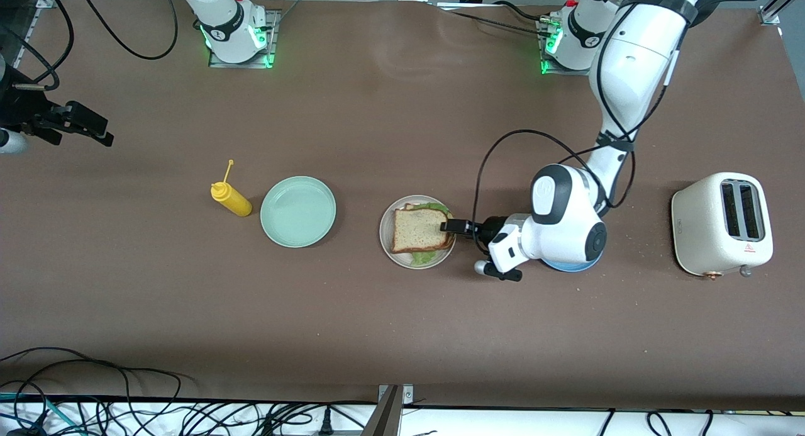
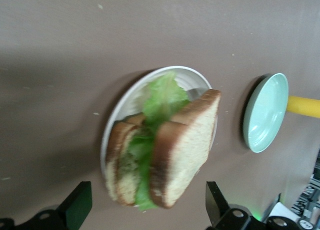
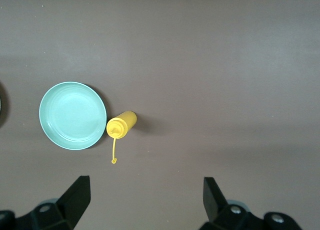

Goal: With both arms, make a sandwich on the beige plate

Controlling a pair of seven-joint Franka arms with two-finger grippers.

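Note:
The sandwich, two toasted slices with green lettuce between, lies on the beige plate in the middle of the table. My left gripper is low at the plate's edge on the left arm's side, open. In the left wrist view the sandwich sits on the plate just ahead of the gripper, whose fingers stand wide and touch nothing. My right gripper waits up over the right arm's end of the table, open and empty in its wrist view.
A mint-green plate and a yellow squeeze bottle stand beside the beige plate toward the right arm's end. A blue plate shows under the left arm's wrist. A white toaster stands at the left arm's end.

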